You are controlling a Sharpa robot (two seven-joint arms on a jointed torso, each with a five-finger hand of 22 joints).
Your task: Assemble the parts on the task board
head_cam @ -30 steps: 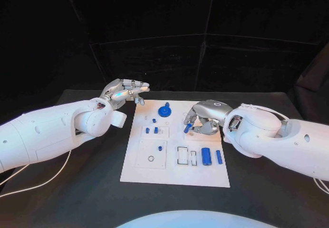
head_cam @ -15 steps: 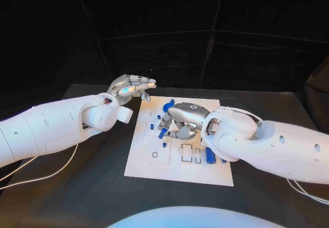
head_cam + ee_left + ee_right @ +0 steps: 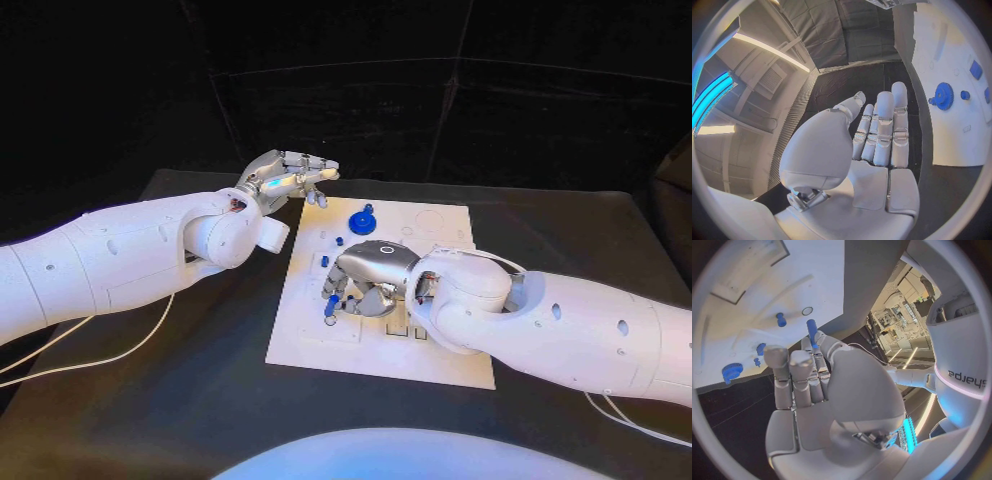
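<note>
The white task board (image 3: 447, 226) lies mid-table. My right hand (image 3: 369, 276) hovers low over the board's left middle and pinches a blue peg (image 3: 333, 305), which points down toward the board. The right wrist view shows the same peg (image 3: 811, 333) held at the fingertips (image 3: 776, 356), above the board (image 3: 754, 290) and near a small round hole (image 3: 807, 311) and a standing blue peg (image 3: 781, 319). A blue gear (image 3: 362, 222) stands at the board's far side. My left hand (image 3: 289, 177) floats off the board's far left corner, fingers straight and empty. The right forearm hides the board's right slots.
Small blue parts (image 3: 965, 94) sit near the gear (image 3: 944, 95) on the board (image 3: 954, 130). White cables trail across the black table at the near left (image 3: 87, 345) and near right (image 3: 620, 420). Bare tabletop surrounds the board.
My right hand has carried the blue peg from the board's middle right over to its left side. The left hand has stayed about where it was.
</note>
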